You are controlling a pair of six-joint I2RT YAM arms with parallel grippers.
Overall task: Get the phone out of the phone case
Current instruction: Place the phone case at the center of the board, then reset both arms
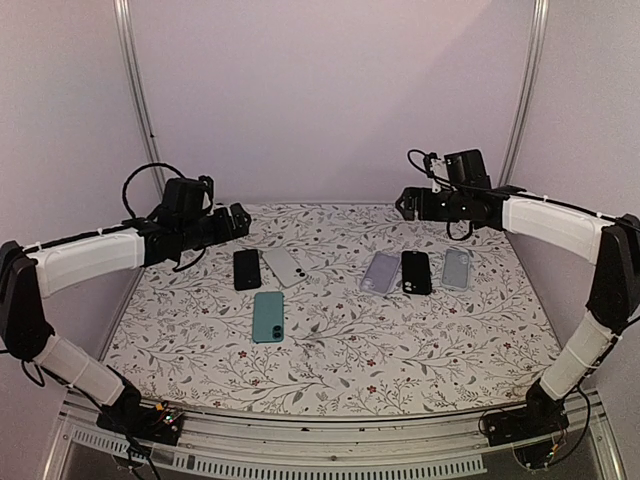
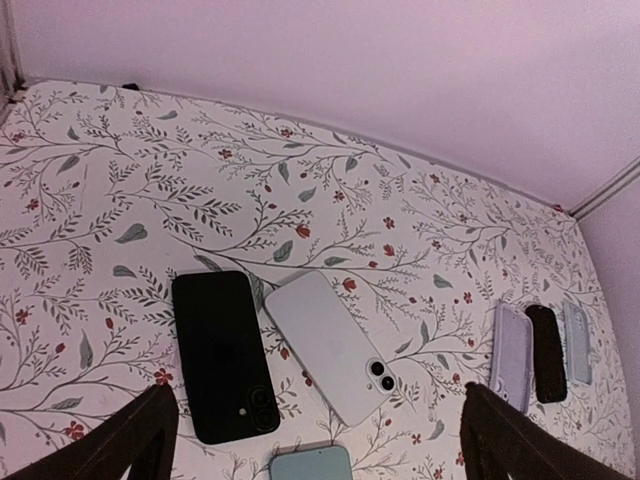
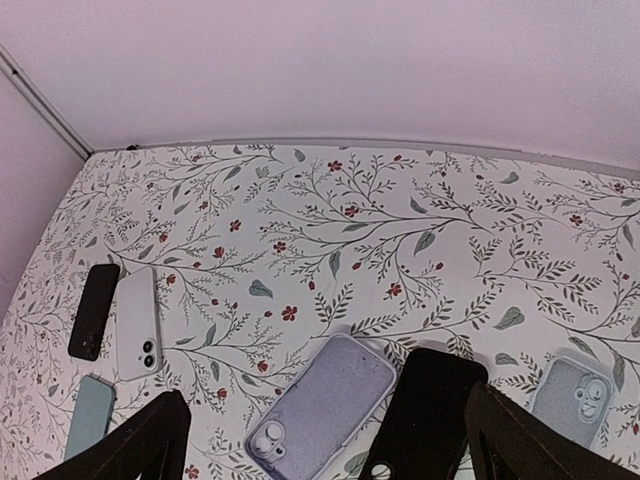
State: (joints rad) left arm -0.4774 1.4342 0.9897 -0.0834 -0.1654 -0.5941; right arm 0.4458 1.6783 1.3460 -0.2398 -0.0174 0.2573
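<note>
Six phone-shaped items lie back up on the floral table. On the left are a black one (image 1: 247, 269), a white one (image 1: 282, 267) and a teal one (image 1: 268, 316). On the right are a lavender case (image 1: 380, 272), a black one (image 1: 416, 272) and a pale blue-grey one (image 1: 457, 268). I cannot tell which cases hold phones. My left gripper (image 1: 238, 222) hangs open and empty above the far left, over the black (image 2: 222, 355) and white (image 2: 330, 347) items. My right gripper (image 1: 408, 203) hangs open and empty above the far right, over the lavender (image 3: 325, 405) and black (image 3: 425, 415) items.
The floral table (image 1: 330, 350) is walled by plain panels at the back and sides, with metal posts (image 1: 135, 90) in the corners. A cable loops above the left wrist (image 1: 150, 175). The arm bases stand at the near corners.
</note>
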